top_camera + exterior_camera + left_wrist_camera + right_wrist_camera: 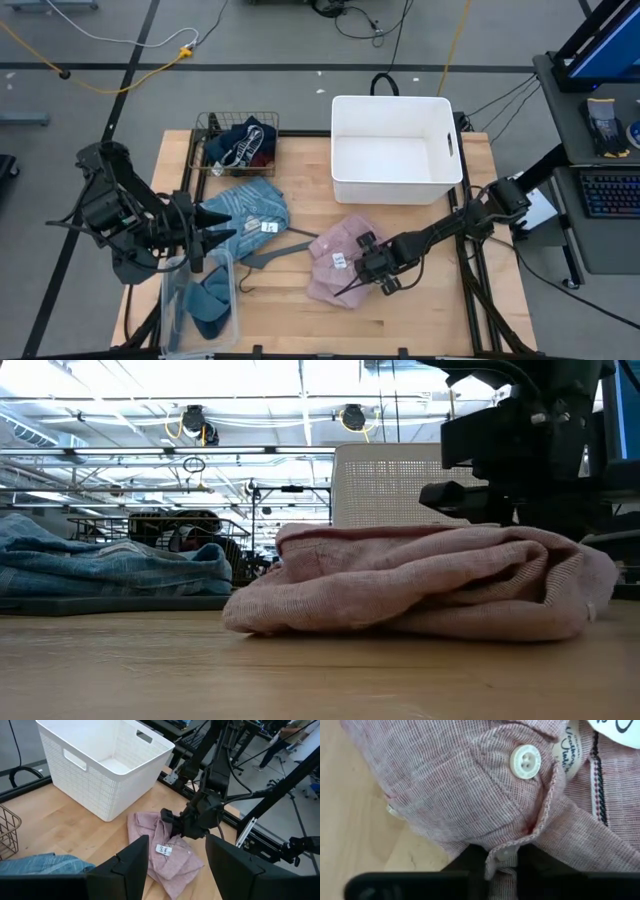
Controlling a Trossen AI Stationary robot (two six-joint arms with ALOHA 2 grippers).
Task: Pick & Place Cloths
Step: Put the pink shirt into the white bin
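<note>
The right gripper [362, 268] was down on the crumpled pink checked garment [335, 262], its dark fingers [470, 857] pinched on a fold of the fabric just below a white button [526, 761]. A white tag [163, 850] lay on the cloth right beside that gripper. The garment rested on the pale wooden table [420, 310], on the near side of the white perforated plastic bin [395, 150], which stood well apart from the gripper, farther back on the table.

The left gripper [208, 240] hung with its fingers parted and nothing between them, above the rim of a clear plastic box [228, 268] that held a teal cloth [208, 303]. Just beyond its fingertips lay the light blue denim garment [245, 207], flat on the table and carrying its own white tags. A grey plastic hanger [272, 252] lay between the denim and the pink garment. Past the denim, farther from the left gripper, a dark wire basket [214, 125] held a heap of navy and maroon cloths [243, 143].
</note>
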